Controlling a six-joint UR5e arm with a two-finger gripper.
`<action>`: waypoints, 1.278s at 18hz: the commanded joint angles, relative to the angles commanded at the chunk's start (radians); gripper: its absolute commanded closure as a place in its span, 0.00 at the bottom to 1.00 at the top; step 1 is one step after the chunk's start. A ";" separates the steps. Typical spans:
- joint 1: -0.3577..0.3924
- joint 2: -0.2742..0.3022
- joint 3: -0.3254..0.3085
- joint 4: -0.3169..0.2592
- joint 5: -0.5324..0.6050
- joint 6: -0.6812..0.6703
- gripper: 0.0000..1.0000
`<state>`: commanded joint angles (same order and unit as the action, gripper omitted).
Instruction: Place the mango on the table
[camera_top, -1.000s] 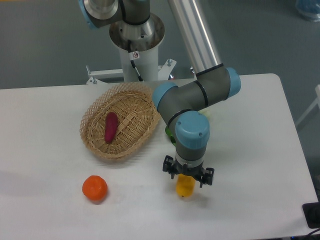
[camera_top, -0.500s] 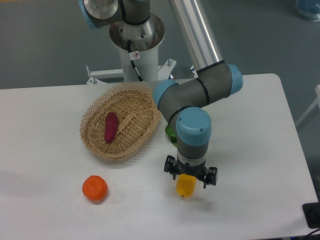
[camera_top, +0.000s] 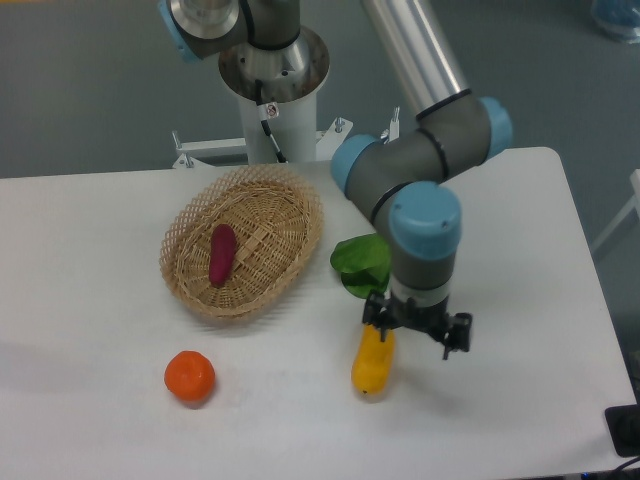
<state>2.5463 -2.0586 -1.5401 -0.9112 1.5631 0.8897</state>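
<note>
The yellow-orange mango (camera_top: 371, 364) lies on the white table (camera_top: 520, 400) near the front, right of centre. My gripper (camera_top: 416, 329) points straight down just to the right of the mango's far end. Its jaws stand open and hold nothing. The gripper's left edge overlaps the mango's upper tip in this view, so I cannot tell whether they touch.
An oval wicker basket (camera_top: 265, 205) stands at the left of centre with a purple-red sweet potato (camera_top: 222, 254) in it. A round orange (camera_top: 190, 377) lies on the table in front of the basket. A green leafy vegetable (camera_top: 358, 262) lies between the basket and my arm.
My gripper has let go of the mango and moved right and slightly back. The mango stays lying on the table where it was set down.
</note>
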 joint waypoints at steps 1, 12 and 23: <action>0.003 0.002 0.002 -0.002 0.000 0.009 0.00; 0.121 0.095 -0.081 -0.066 0.000 0.396 0.00; 0.164 0.101 -0.080 -0.094 -0.005 0.531 0.00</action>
<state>2.7105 -1.9574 -1.6199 -1.0048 1.5585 1.4203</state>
